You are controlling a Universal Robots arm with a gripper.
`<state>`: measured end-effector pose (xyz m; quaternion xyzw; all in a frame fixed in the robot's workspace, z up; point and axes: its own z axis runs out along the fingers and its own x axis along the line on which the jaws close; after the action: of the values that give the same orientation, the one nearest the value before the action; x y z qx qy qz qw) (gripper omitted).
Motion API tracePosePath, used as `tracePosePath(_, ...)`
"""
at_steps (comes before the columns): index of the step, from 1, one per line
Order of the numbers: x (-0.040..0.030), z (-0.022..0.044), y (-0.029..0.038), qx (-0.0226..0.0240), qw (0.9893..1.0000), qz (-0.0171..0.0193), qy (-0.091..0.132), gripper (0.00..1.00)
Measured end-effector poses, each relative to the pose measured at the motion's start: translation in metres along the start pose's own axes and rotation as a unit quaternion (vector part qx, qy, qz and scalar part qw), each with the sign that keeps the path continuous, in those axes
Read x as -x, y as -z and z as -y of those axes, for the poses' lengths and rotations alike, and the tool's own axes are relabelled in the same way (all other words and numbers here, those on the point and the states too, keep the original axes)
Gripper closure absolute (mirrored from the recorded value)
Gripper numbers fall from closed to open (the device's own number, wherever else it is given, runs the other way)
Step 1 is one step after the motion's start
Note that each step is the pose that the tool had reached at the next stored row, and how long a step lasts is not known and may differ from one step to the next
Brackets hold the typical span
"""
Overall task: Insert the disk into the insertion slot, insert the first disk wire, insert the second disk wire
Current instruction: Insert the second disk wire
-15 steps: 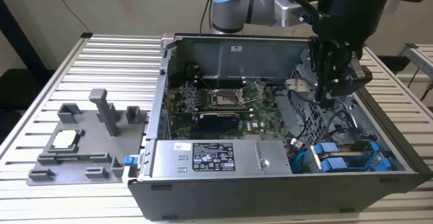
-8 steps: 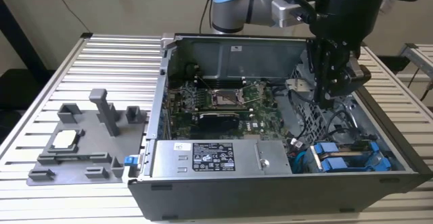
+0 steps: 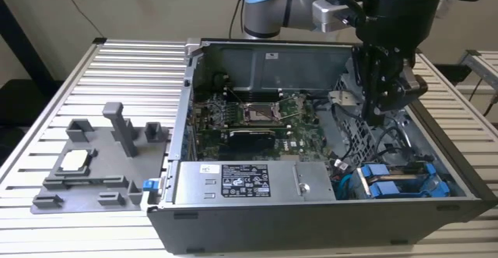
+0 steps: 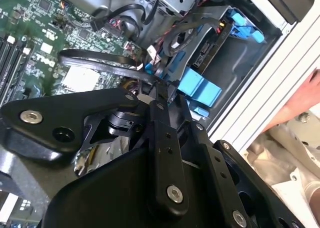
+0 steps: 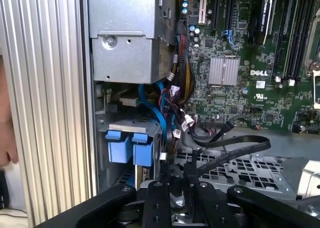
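The flat silver-grey disk (image 3: 381, 189) in its bright blue carrier looks seated in the grey sheet-metal cage's insertion slot (image 3: 420, 176), while the black gripper (image 5: 179, 177) pinches narrow on a black flat wire (image 5: 235, 150), apparently not yet plugged in.

**Disk** (image 3: 386, 189): a drive clipped in a bright blue plastic carrier. It is seated in the drive cage at the front corner of the case, on the exterior view's right. Its blue end handle (image 5: 141, 148) faces the case interior, just beside a second, similar handle. The drive body is largely hidden.

**Insertion slot** (image 5: 127, 129): a narrow bay of grey sheet metal, occupied, with the carrier's blue rails running along its length.

**Disk wires** (image 5: 161, 115): a thin blue cable and bundled black leads hang just beside the handles. Whether they are plugged in cannot be told.
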<state>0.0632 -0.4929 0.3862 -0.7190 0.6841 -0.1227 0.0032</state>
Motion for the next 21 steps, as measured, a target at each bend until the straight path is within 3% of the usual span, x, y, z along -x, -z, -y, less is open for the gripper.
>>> tracePosePath(2,0.0,0.0,-0.0001,0.0,1.0,-0.0004,0.0,0.76)
tracePosePath(3,0.0001,-0.0001,-0.0002,0.0,1.0,-0.0005,0.0,0.83)
tracePosePath(17,-0.0001,-0.0001,-0.0002,0.0,1.0,-0.0012,0.0,0.84)
tracePosePath(21,-0.0032,0.0009,-0.0009,0.0001,1.0,-0.0012,0.0,0.84)
